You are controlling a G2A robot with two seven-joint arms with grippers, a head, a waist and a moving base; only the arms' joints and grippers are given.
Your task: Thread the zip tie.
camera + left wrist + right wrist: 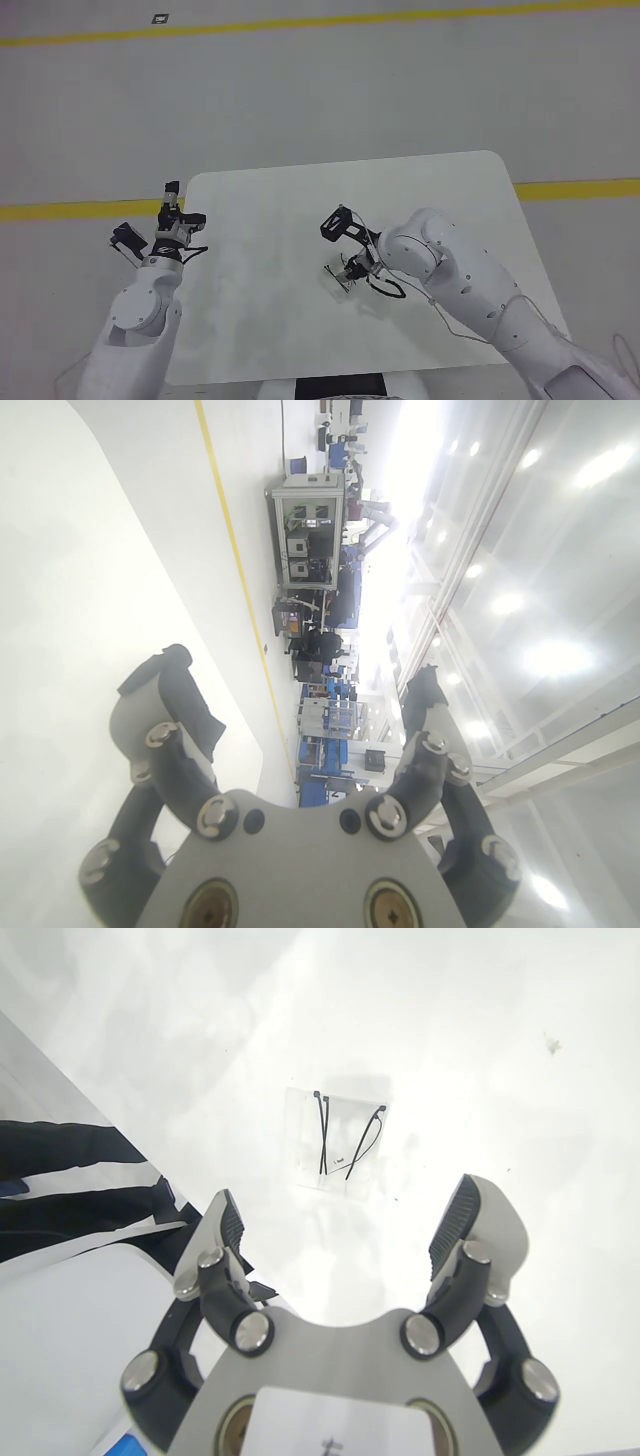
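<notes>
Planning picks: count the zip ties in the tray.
3: one zip tie crossed over a second in the clear tray, a third beside them; its doubled strand may hide a fourth.

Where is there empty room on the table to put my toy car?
The far part of the table is bare, and so is the wide stretch between the left hand and the right hand. It's crowded by the right hand, where the clear tray holds the zip ties.

The left claw [297,670] — 2 fingers [165,700] spread wide — hangs at the edge of the white table [75,600].
</notes>
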